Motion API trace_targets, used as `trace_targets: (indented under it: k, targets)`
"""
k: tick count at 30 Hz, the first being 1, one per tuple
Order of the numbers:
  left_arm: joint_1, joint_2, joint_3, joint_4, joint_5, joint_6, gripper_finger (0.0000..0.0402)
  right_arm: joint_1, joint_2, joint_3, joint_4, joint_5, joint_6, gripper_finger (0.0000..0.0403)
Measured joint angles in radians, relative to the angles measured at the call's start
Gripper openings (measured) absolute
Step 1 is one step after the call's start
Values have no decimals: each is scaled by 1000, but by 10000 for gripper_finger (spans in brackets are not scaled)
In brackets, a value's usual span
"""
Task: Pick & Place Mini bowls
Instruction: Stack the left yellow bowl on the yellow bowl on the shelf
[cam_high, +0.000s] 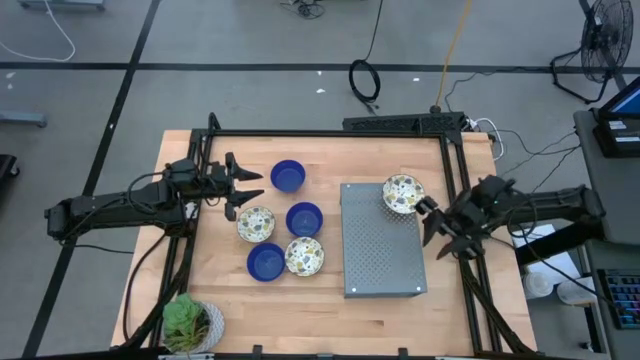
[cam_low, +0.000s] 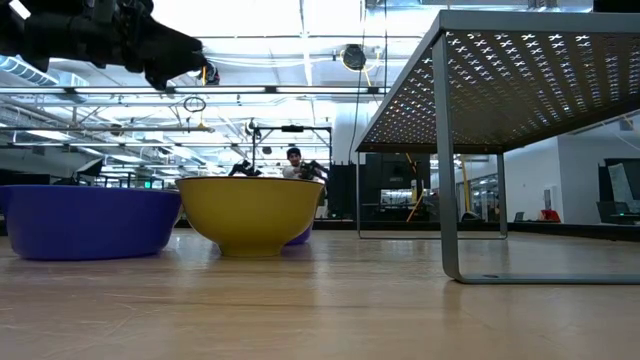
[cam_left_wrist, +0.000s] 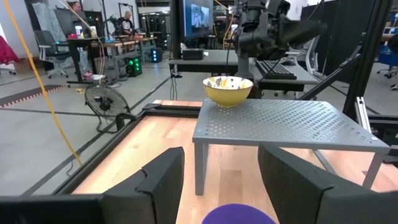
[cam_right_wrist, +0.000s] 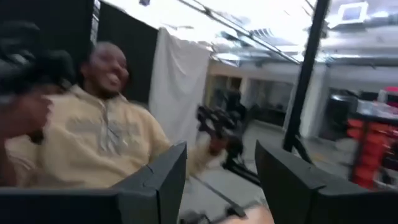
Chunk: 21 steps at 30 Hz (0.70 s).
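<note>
Five mini bowls rest on their bases in a cluster on the wooden table: a blue bowl, a floral bowl, a blue bowl, a blue bowl and a floral bowl. A sixth, floral bowl stands on the far corner of the grey perforated shelf. My left gripper hovers open, level, just left of the cluster. My right gripper is open at the shelf's right edge, near the shelf bowl, with nothing between its fingers.
A white pot with a green plant stands at the near left corner. The shelf stands on thin legs with room beneath it. A black frame borders the table. A person in a cream hoodie shows beyond the table.
</note>
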Motion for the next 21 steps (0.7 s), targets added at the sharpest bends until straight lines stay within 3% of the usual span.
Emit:
trace_targets:
  k: [10, 21]
  targets:
    - [0, 3, 0, -13, 15, 7, 209, 16, 26, 0, -49, 1, -86, 180]
    - [-55, 105, 0, 56, 47, 30, 209, 23, 60, 0, -51, 2, -99, 180]
